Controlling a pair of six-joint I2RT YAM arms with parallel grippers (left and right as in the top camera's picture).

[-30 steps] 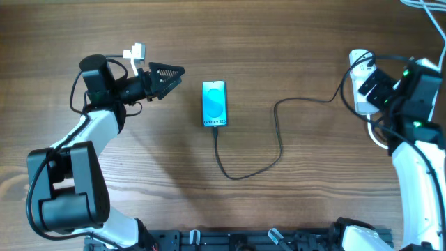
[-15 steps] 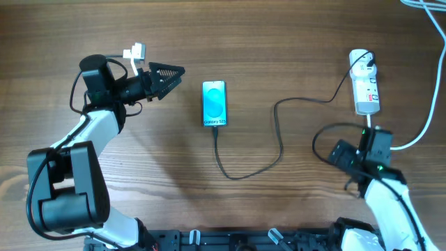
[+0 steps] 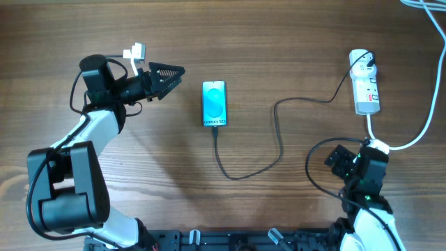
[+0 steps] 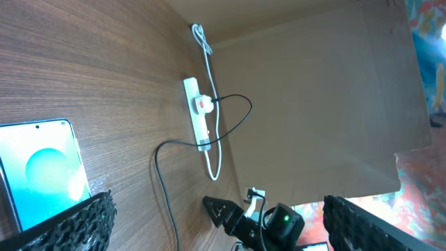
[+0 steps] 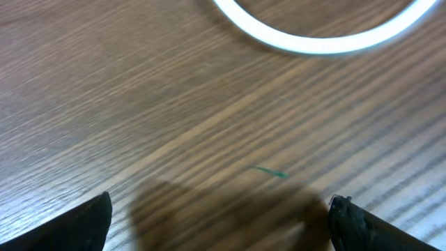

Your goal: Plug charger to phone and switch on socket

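Observation:
The phone lies flat mid-table with its blue-turquoise screen up; it also shows in the left wrist view. The thin black charger cable runs from the phone's near short end, loops right and reaches the white plug in the white socket strip; the strip also shows in the left wrist view. My left gripper is open and empty, left of the phone. My right gripper is open and empty, low at the near right, well below the socket.
The socket's thick white cable curves from the strip's near end to the right edge and shows in the right wrist view. A cardboard wall stands beyond the table.
My right arm has pulled back from the socket strip toward the near right edge and now sits low there. The left arm, phone and cable have not moved.

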